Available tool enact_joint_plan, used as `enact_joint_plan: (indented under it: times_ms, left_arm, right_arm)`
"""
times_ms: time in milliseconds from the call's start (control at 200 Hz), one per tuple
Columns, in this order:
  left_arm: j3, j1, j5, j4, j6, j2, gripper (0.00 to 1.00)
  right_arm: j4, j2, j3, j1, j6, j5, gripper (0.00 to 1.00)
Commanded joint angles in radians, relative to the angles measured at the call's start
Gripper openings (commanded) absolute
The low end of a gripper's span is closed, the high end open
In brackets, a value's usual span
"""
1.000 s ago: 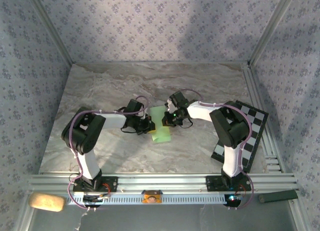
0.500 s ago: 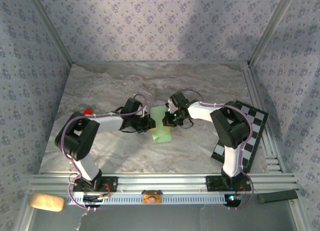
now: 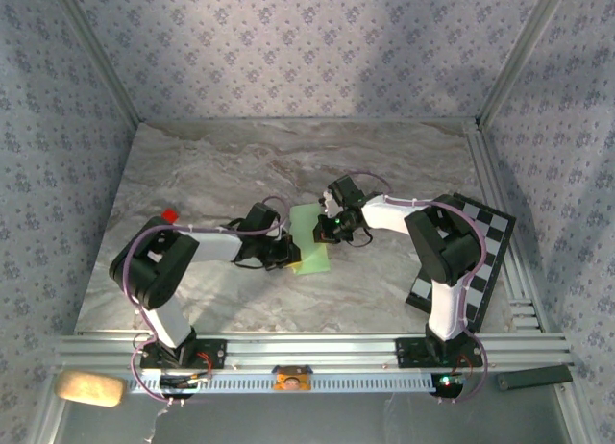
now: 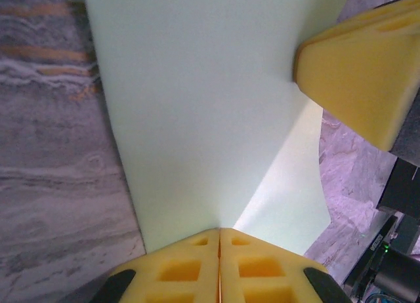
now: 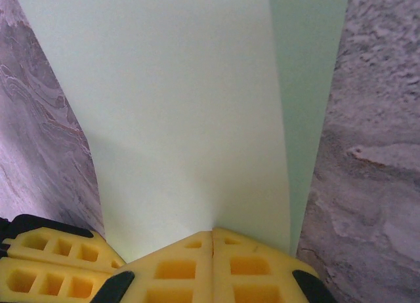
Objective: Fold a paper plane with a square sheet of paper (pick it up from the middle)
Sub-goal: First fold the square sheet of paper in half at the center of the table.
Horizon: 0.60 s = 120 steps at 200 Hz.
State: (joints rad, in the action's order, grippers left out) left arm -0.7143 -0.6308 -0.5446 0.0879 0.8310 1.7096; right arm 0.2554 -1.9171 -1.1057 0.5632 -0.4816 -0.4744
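Marble desk, patterned walls: a folded green sheet lies mid-desk.
The left end effector is closed, its tips on the sheet's left edge. Just beyond, the right end effector is closed too, its tips on the right edge. One layer of the sheet is folded over. A checkered board lies far right.
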Motion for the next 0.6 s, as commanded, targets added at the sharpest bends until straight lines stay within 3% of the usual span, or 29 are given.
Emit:
enact_joint_plan:
  times_ms: [0,300,595]
  left_arm:
    - [0.039,-0.009,0.05,-0.055,-0.014,-0.017,0.08]
    - [0.013,-0.035,0.032,0.001,0.02,-0.132,0.12]
    - [0.026,-0.055,-0.008,0.037,0.033,-0.013,0.14]
  right_arm:
    - [0.133,-0.043,0.052,-0.017,-0.003,0.143,0.0]
    - [0.137,-0.039,0.052,-0.02,-0.002,0.141,0.0]
    - [0.135,-0.04,0.054,-0.019,0.002,0.14,0.0]
